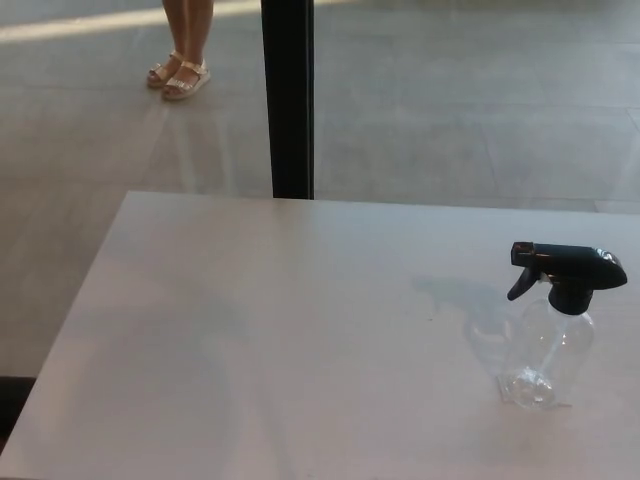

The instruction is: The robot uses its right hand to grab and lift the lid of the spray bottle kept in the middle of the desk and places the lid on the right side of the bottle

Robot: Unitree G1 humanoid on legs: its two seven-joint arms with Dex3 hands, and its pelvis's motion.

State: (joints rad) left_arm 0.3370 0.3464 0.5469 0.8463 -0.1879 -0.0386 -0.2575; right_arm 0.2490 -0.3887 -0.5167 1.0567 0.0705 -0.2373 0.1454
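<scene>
Head view: neither hand shows, so their openness and any hold cannot be told, and the direction from hand to target can only be judged from where the right arm would enter, at the picture's right edge. Standing upright near that edge of the pale desk (250,300) is the clear spray bottle (545,355), its black trigger lid (568,272) on top with the nozzle pointing toward picture left. The right hand is probably the nearer one, with bare desk beyond the bottle to set the lid.
</scene>
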